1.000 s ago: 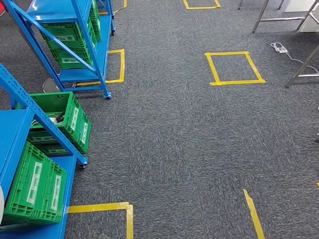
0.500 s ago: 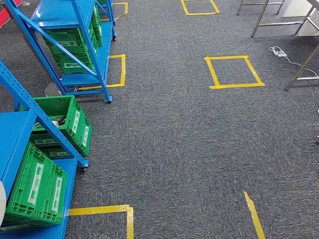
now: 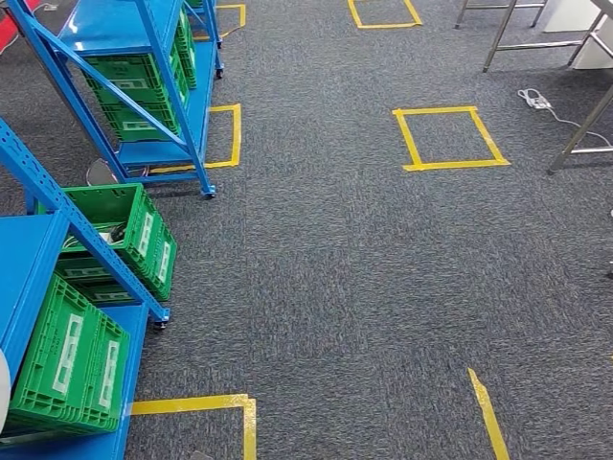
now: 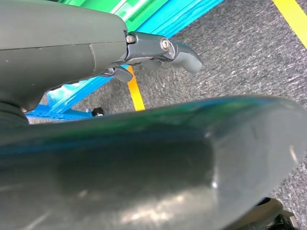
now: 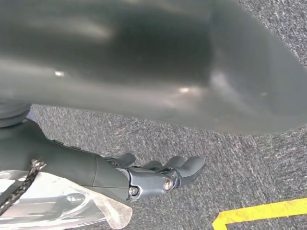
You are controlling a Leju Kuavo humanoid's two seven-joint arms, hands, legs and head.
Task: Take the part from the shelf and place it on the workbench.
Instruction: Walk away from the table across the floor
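While each robot hand hangs with loose fingers, green crates fill the blue shelf.

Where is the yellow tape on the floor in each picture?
Head view: yellow tape low on the floor, beside the near blue shelf.
Left wrist view: a short strip next to the blue shelf.
Right wrist view: a taped corner at the picture's edge.
Shared landmark: the grey carpet.

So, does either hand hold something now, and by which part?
The right hand lies against a clear plastic bag; whether it grips it cannot be told. The left hand holds nothing.
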